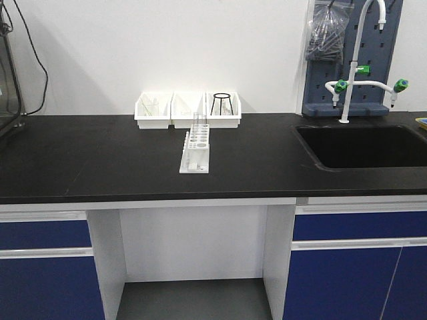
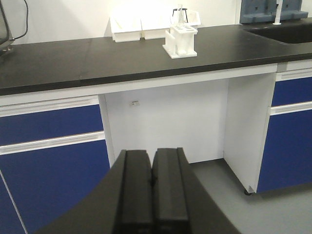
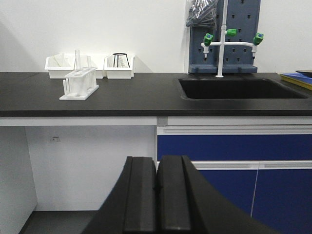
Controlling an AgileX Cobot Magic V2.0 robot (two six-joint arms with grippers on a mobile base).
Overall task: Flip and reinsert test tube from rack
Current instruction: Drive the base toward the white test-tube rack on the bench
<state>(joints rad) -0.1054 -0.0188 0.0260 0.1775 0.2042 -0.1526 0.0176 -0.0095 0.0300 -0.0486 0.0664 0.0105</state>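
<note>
The test tube (image 3: 77, 58) is hard to make out. From the front it is only a faint clear outline against the white bins (image 1: 188, 110) behind it, and from the left wrist it blends with the black wire stand (image 2: 179, 14) in the bin beyond. The right wrist view shows it best: a thin clear tube standing upright and rising above the top of the rack (image 3: 79, 84). Which end is open cannot be told in any view. The lower part of the tube is hidden inside the rack.

The rack (image 1: 195, 151) sits on the black bench (image 1: 100, 160) just in front of the bins and well left of the sink (image 1: 363, 147). Its long axis runs from the bench's front edge towards the wall, with the pegs along the left side in the front view. The tube stands at the end nearer the wall.

The left gripper (image 2: 152, 158) and the right gripper (image 3: 157, 163) both hang just above bench height, well apart from the rack. Each has its fingers pressed together with nothing between them, and the frame's bottom edge cuts off each lower body
</note>
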